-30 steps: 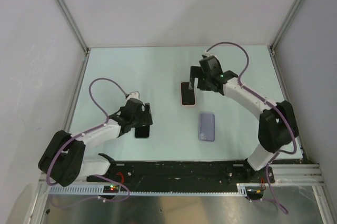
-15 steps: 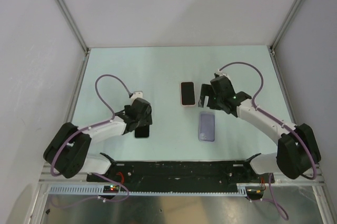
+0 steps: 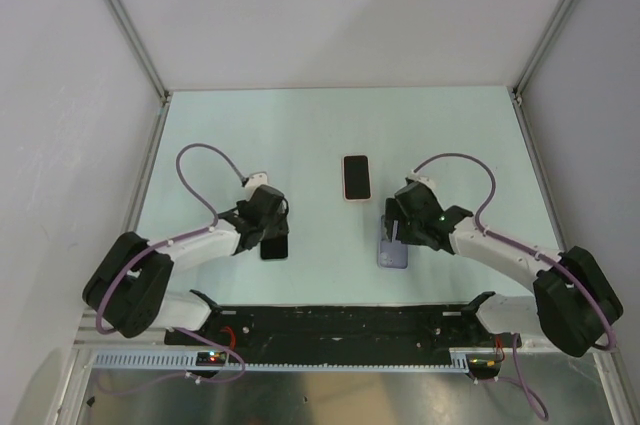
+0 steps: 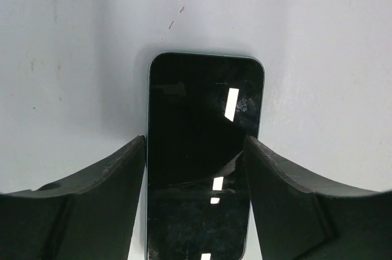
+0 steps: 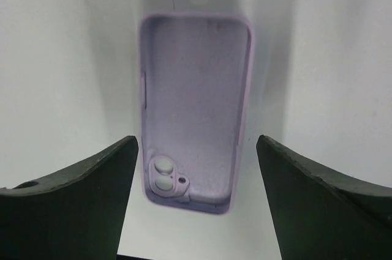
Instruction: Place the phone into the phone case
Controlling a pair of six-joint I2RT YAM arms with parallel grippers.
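At 8 o'clock on the table (image 3: 250, 135), the left gripper (image 4: 195, 144) has narrowed against the black phone's (image 4: 202, 101) long edges; whether it grips yet, I cannot tell. At 5 o'clock, the right gripper (image 5: 196, 144) has left the pink phone (image 3: 356, 177) and straddles the case (image 5: 196, 89), wide, probably to steady it.

1 dark phone (image 4: 202, 150), 1 pink-edged phone (image 3: 355, 177), 1 lilac case (image 5: 193, 107).

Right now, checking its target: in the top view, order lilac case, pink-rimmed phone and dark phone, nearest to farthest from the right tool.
1. lilac case, beneath the right tool.
2. pink-rimmed phone, farther back.
3. dark phone, far left.
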